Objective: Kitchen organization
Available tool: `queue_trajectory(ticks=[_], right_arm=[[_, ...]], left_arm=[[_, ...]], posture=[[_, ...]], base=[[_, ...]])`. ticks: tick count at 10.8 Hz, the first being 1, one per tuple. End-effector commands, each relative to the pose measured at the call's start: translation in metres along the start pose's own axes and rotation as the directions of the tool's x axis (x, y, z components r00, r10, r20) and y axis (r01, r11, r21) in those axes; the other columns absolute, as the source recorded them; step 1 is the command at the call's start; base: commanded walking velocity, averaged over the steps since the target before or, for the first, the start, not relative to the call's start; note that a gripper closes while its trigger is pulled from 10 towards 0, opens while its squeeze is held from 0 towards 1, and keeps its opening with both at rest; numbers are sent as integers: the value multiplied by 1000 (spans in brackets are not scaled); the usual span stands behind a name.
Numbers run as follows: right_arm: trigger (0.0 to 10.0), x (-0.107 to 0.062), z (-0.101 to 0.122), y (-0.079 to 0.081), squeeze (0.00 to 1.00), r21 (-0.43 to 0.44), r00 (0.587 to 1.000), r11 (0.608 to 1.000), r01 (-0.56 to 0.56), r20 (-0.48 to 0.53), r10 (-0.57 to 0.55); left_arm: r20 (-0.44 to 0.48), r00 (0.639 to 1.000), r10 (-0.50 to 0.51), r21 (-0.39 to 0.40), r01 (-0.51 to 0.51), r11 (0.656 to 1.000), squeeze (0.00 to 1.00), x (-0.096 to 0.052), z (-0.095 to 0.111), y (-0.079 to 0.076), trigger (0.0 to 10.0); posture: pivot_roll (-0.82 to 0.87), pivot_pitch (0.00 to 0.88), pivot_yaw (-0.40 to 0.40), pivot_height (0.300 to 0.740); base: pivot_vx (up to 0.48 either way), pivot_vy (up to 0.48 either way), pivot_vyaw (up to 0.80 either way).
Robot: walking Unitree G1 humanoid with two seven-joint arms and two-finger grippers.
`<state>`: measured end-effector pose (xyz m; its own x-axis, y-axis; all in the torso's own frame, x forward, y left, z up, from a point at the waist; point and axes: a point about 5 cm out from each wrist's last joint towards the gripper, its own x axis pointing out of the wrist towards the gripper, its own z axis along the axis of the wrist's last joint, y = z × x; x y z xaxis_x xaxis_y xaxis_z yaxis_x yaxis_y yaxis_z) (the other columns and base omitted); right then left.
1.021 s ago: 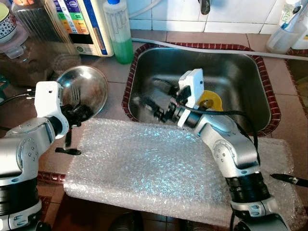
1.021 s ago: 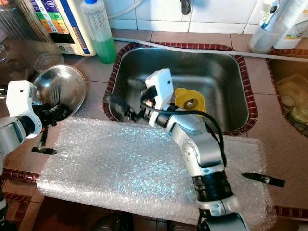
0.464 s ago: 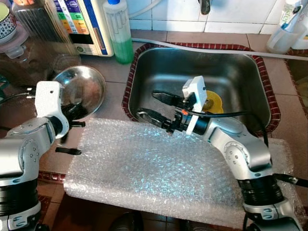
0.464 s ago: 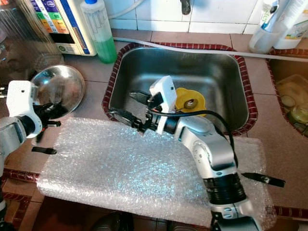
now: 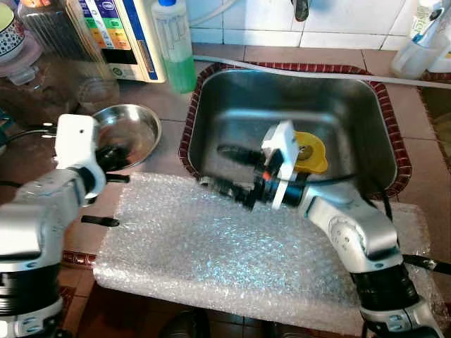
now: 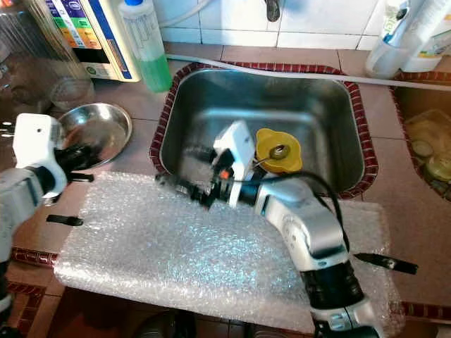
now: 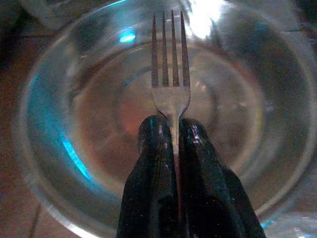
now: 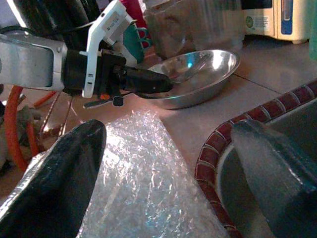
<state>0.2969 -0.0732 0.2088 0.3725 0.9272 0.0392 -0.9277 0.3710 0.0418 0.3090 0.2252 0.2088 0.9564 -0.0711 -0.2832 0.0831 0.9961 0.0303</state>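
Note:
My left gripper [image 5: 113, 151] is shut on the handle of a steel fork [image 7: 171, 59]. The fork's tines point into a steel bowl [image 5: 130, 130] that lies flat on the counter, left of the sink [image 5: 352, 105]. In the right wrist view the bowl [image 8: 198, 74] and the left gripper [image 8: 148, 83] sit across the counter. My right gripper [image 5: 227, 172] is open and holds nothing. It hovers at the sink's front left rim, over the far edge of a bubble wrap sheet [image 5: 232, 246]. Its fingers [image 8: 64, 173] stand wide apart.
A yellow bowl with a spoon in it lies in the sink. A green soap bottle [image 5: 175, 46] and a white appliance [image 5: 127, 35] stand behind the steel bowl. Small black pieces lie at the wrap's left edge [image 5: 99, 221] and right edge [image 5: 426, 264]. A white holder [image 5: 416, 49] is at back right.
The bowl has gone from tilted up to lying flat. My right gripper swung out of the sink to its front left rim, and stayed open. The left gripper still holds the fork.

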Motion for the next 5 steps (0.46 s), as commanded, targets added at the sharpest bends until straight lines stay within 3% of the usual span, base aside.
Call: queue_trajectory(ticks=[1,4,5], right_arm=[[10000,1,4,5,0,-47,1000,998,-28,-2,28],[10000,3,4,5,0,-55,1000,998,-24,7,24],[10000,3,5,4,0,-62,1000,998,-16,10,17]], left_arm=[[33,999,21,13,-21,1000,0,-2,2,0,0],[59,998,15,-3,-15,1000,0,-2,4,-3,0],[110,994,24,-19,-22,1000,0,-3,12,-2,0]], posture=[[-36,235,65,740],[-35,225,64,740],[-34,222,63,740]], base=[[0,0,0],[0,0,0],[0,0,0]])
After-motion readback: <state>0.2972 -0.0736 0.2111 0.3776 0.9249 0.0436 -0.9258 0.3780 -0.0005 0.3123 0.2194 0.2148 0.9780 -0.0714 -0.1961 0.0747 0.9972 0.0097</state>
